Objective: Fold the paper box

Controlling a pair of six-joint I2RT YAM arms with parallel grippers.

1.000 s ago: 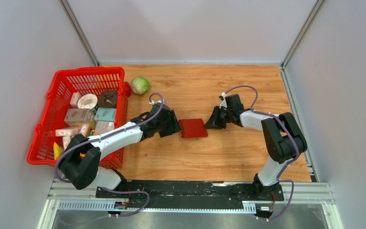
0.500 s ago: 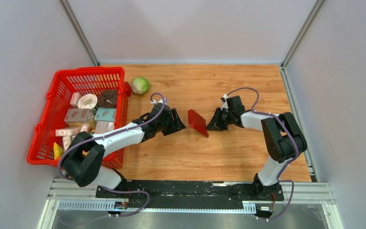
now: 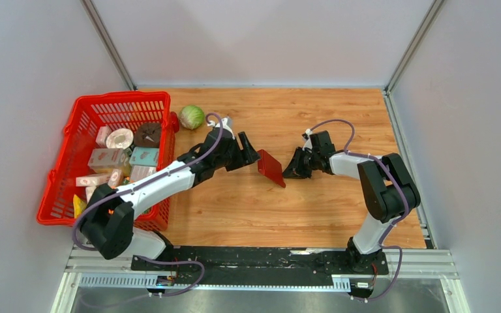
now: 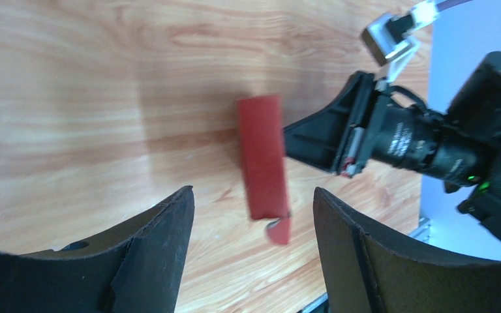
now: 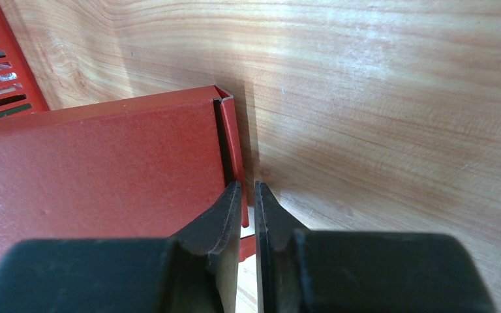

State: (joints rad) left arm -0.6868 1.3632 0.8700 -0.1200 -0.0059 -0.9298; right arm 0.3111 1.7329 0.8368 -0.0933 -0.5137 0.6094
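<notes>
Wood-grain surface [image 3: 313, 215] fills the cell, with grey walls on three sides. At its near edge both arms stand bolted to a black base plate [image 3: 261, 259].

The left arm [image 3: 163, 184] stretches diagonally up towards the middle of the surface. At its tip the left fingers [image 4: 156, 248] are spread wide apart and hold nothing, hovering just to the left of the paper box [image 3: 271, 167] with a clear gap to it. In the left wrist view the box shows between the two black fingers but beyond them, as a narrow dark red strip with a small notched tab at its lower end.

The right arm [image 3: 381, 186] bends back in from the right side. The right fingers [image 5: 228, 208] are pressed almost together, clamped on a thin flap at the box's right edge.

The paper box is near the middle of the surface, between the two sets of fingers. It is tipped up steeply on edge rather than lying flat; whether its lower edge touches the wood cannot be told. In the right wrist view its broad red face runs off to the left of the pinched flap, with a slit along the fold.

Farther left, a red plastic mesh basket [image 3: 122, 98] holds small pastel cartons [image 3: 107, 158] and some round items. Just beyond the basket's far right corner lies a green cabbage [image 3: 192, 117], well apart from the box.
</notes>
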